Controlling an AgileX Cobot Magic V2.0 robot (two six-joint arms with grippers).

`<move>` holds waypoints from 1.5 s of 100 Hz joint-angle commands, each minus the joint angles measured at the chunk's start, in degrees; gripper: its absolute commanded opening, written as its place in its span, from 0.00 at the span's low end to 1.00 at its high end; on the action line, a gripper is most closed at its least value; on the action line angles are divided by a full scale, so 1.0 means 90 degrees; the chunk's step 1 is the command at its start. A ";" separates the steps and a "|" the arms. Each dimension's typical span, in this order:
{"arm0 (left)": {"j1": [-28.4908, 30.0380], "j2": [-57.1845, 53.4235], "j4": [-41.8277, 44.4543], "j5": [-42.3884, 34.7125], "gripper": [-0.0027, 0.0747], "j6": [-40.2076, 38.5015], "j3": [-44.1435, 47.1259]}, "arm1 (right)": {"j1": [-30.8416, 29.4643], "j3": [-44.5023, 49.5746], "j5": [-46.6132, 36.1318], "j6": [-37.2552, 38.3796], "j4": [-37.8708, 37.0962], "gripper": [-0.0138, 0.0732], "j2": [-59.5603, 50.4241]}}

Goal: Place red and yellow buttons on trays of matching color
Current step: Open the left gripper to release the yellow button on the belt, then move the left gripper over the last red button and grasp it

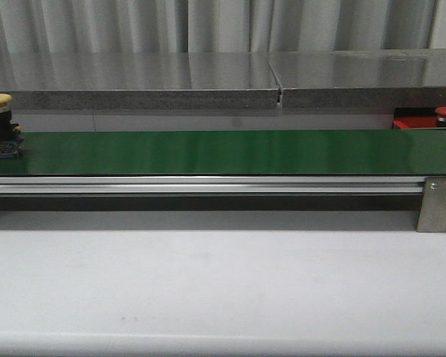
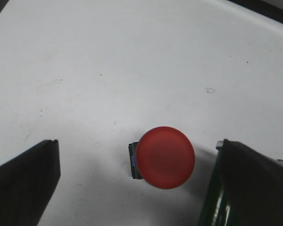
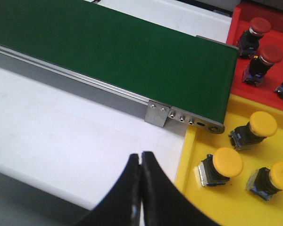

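left tool (image 2: 132,183) open wide, straddling a red button (image 2: 164,157) on the white bench (image 2: 132,56), not gripped yet. next: drop, close, probably carry to the red tray (image 3: 238,33) past the green belt (image 3: 108,52). right tool (image 3: 141,183) pinched closed, empty.

Red button (image 2: 164,157) upright on white table (image 2: 132,70)

Yellow buttons (image 3: 226,162) on yellow tray (image 3: 198,207)
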 commanded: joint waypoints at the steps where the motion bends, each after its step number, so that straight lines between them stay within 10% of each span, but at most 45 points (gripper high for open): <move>1: 0.0007 -0.0247 -0.0120 -0.0318 0.88 -0.0060 -0.0319 | 0.0014 -0.0168 -0.0343 -0.0016 0.0138 0.02 -0.0033; 150: -0.0029 0.0222 -0.0234 0.0318 0.79 -0.0040 -0.0783 | 0.0014 -0.0168 -0.0342 -0.0016 0.0138 0.02 -0.0033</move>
